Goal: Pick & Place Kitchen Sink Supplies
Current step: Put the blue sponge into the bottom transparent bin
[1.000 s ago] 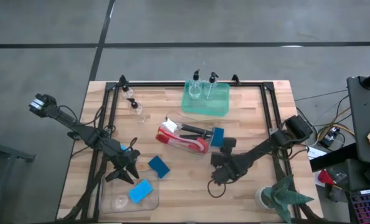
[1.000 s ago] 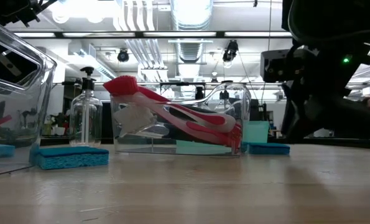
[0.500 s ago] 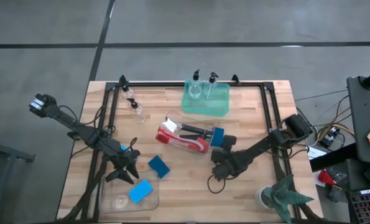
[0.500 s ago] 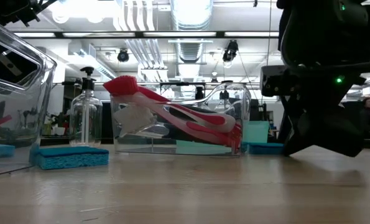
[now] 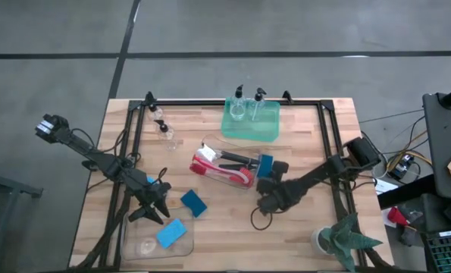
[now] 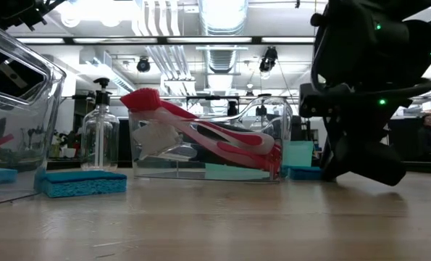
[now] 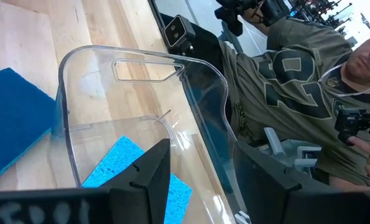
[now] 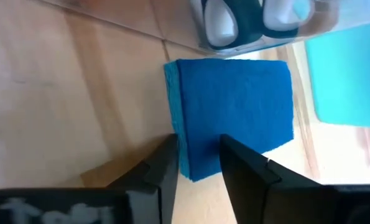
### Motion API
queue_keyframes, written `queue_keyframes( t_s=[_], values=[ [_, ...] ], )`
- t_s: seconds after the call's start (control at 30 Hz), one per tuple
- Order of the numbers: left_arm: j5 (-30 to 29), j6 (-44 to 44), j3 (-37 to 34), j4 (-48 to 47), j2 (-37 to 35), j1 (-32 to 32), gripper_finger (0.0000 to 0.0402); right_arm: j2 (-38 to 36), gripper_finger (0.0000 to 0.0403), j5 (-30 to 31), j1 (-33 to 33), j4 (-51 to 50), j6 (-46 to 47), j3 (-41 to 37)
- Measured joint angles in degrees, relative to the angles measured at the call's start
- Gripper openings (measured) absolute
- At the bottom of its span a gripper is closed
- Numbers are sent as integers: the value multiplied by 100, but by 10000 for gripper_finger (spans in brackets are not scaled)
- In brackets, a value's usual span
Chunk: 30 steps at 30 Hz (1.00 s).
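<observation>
A blue sponge [image 8: 234, 112] lies flat on the table beside a clear bin [image 5: 225, 163] that holds red and black dish brushes. My right gripper [image 8: 197, 165] is low at that sponge's [image 5: 265, 165] near end, fingers apart, slanting down. My left gripper [image 7: 209, 180] is open over a second clear bin [image 5: 157, 239] at the near left. One finger is inside the bin's wall [image 7: 225, 124] and one outside, with gaps on both sides. A sponge [image 7: 135, 168] lies in that bin and another [image 5: 193, 202] on the table beside it. My right gripper has one finger [image 8: 163, 165] beside the sponge's near corner [image 8: 191, 168] and the other [image 8: 240, 165] over its top, slanting down from the table's near right. Whether either finger touches the sponge I cannot tell.
A green tray [image 5: 270, 133] at the far edge holds two pump bottles [image 5: 248, 106]. Two more bottles [image 5: 163, 129] are at the far left. A potted plant [image 5: 346, 239] stands at the near right corner. A person stands beyond the table's near edge [image 7: 284, 81].
My right gripper has moved toward the blue sponge beside the brush bin and has sunk closer to the table. The sponges and bins have kept their places.
</observation>
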Motion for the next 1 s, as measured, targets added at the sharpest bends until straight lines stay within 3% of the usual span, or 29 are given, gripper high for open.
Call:
queue_keyframes(
  t_s=[0.33,0.6,0.8,1.0],
  values=[
    [-2,4,0,0,1,0,165,-4,17,-356,-195,9,59,-2],
    [-2,4,-20,6,0,0,165,-22,9,-1035,-109,-850,296,390],
    [-81,4,-68,-4,2,0,165,-69,8,-1696,150,-1771,341,1167],
    [-128,50,-68,112,2,0,165,-145,8,-2463,450,-1910,307,1991]
  ],
)
